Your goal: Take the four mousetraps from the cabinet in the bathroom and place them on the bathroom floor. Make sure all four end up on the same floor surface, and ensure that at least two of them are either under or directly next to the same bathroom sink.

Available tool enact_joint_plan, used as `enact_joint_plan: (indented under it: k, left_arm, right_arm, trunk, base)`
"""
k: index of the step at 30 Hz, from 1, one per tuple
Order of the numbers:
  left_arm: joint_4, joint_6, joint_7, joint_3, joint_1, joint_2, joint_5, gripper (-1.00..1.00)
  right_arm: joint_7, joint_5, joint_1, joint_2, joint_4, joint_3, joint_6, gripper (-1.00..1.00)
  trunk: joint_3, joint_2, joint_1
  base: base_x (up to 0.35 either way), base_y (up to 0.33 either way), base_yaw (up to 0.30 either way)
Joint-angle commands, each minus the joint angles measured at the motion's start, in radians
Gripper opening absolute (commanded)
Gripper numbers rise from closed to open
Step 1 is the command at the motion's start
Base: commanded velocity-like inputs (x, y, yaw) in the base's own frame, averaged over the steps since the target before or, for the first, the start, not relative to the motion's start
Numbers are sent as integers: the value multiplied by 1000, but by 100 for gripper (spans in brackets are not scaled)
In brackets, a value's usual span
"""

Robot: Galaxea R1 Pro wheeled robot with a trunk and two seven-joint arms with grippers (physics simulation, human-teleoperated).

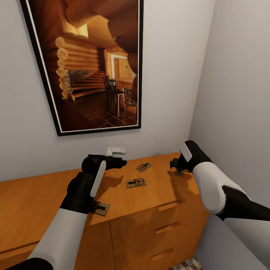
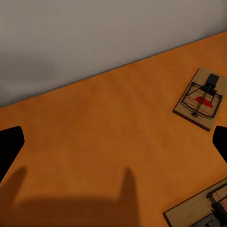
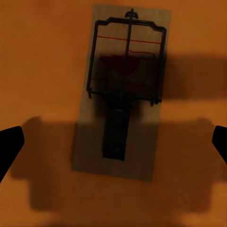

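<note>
Your right gripper (image 3: 113, 142) hangs wide open above a mousetrap (image 3: 124, 90) on the cabinet; your left gripper (image 2: 113, 142) gapes, empty.

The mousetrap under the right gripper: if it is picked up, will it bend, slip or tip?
The mousetrap looks like a flat wooden board with a wire frame, so it probably stays stiff and feels light. It lies flat on the cabinet, so it should slide rather than tip or roll. The thin edges give the open right gripper little to hold, so it may slip.

No readable text anywhere — no labels, brands, numbers or signs
</note>
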Motion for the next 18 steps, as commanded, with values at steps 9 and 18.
enact_joint_plan:
  k: [9,18]
  left_arm:
    - [-1,4,2,0,-1,0,4,100]
    - [-1,4,2,0,-1,0,4,100]
  right_arm:
    - [27,-7,-1,-25,7,-24,2,100]
    - [78,-6,-1,-65,9,-37,2,100]
  trunk:
    - [-1,-1,0]
    - [-1,-1,0]
  base:
    - [0,0,0]
    - [0,0,0]
